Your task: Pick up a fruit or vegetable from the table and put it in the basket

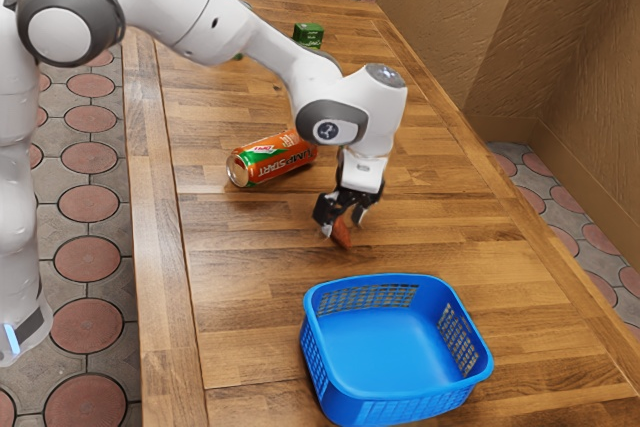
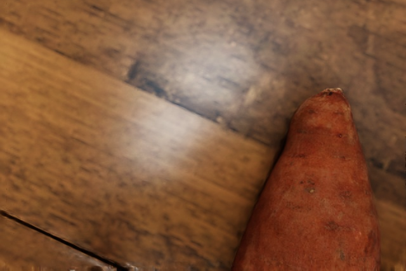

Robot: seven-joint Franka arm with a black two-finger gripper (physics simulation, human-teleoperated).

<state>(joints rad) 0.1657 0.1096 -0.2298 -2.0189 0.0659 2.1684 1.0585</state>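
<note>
The gripper (image 1: 343, 221) is low over the table's middle, pointing down, beyond the blue basket and beside the can. A reddish-orange sweet potato (image 1: 342, 234) is at the gripper's lower end, partly hidden by it. In the wrist view the sweet potato (image 2: 317, 201) looms large with its narrow tip showing, right under the hand. Whether the gripper holds it cannot be made out. The blue basket (image 1: 398, 402) stands upright on the table, and its visible floor is bare.
An orange and green can (image 1: 272, 159) lies on its side near the gripper, partly behind the arm. A small green box (image 1: 309, 35) stands at the table's far end. The wooden table (image 1: 240, 297) runs beneath everything, with a tan wall (image 1: 470, 27) beyond its right edge.
</note>
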